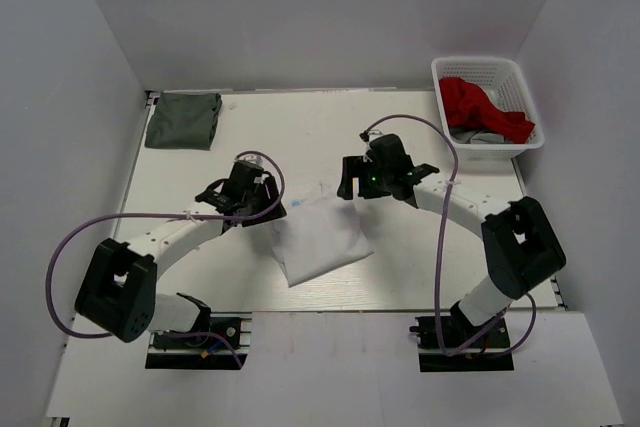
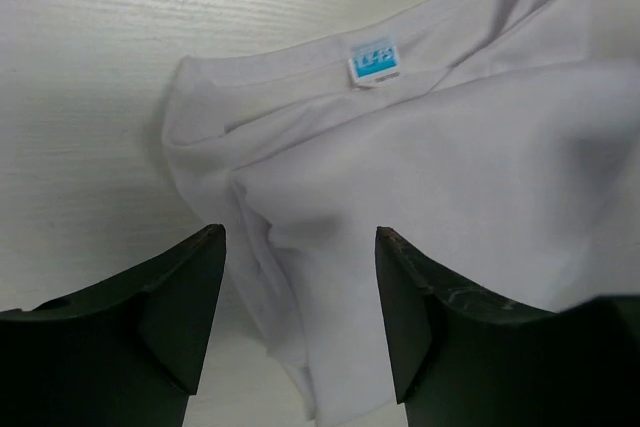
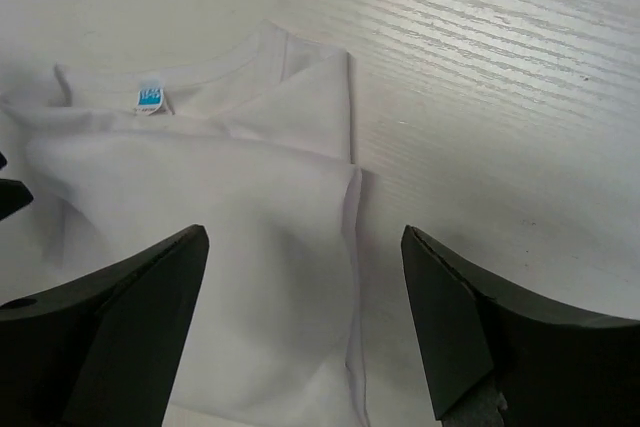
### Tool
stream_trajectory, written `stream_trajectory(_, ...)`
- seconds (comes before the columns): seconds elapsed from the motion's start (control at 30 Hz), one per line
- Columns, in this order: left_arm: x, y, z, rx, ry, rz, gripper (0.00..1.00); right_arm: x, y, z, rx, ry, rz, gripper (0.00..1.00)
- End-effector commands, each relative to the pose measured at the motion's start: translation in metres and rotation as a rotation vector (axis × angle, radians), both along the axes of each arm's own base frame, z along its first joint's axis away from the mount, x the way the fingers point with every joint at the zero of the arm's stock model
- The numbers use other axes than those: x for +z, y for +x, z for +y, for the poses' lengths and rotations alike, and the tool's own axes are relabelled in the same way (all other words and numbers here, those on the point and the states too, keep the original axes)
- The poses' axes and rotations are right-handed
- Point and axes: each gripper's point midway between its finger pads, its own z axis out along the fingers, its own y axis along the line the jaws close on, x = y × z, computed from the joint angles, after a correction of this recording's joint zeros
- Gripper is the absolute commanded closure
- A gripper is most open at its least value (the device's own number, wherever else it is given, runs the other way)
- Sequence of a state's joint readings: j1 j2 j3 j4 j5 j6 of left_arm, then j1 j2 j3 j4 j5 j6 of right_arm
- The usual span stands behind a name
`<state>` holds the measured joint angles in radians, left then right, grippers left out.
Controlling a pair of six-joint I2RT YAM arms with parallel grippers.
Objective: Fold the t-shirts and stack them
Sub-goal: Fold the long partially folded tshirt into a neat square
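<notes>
The white t-shirt (image 1: 320, 240) lies folded in the middle of the table, its blue neck label (image 2: 374, 59) facing up. My left gripper (image 1: 270, 210) hangs over the shirt's left collar corner. In the left wrist view its jaws (image 2: 298, 232) stand open, a bunched fold of the white t-shirt (image 2: 450, 147) lying between them, ungripped. My right gripper (image 1: 350, 185) sits at the shirt's upper right corner. It is open (image 3: 305, 232) and straddles the folded side edge of the white t-shirt (image 3: 200, 197). The dark grey-green t-shirt (image 1: 183, 119) lies folded at the far left corner.
A white basket (image 1: 520, 72) at the far right corner holds a red cloth (image 1: 480, 105) and a bit of grey cloth. Grey walls close in the table (image 1: 300, 127) on three sides. Purple cables loop from both arms.
</notes>
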<state>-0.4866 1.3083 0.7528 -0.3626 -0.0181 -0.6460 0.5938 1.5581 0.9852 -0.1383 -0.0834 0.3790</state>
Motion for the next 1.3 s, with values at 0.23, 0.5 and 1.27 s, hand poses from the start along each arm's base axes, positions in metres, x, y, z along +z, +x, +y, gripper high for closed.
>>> stream_trajectory(0.23,-0.007,0.011,-0.005,-0.076,0.055,0.014,0.47,-0.018,0.024,0.005,-0.064,-0.004,0.051,0.27)
stream_trajectory(0.5,-0.021,0.008,-0.007,-0.096,0.074,0.074,0.55,-0.029,0.026,0.016,-0.029,0.014,0.095,0.47)
stream_trajectory(1.27,0.034,0.002,-0.029,-0.224,-0.085,-0.103,1.0,0.009,0.007,0.01,0.034,0.067,0.001,1.0)
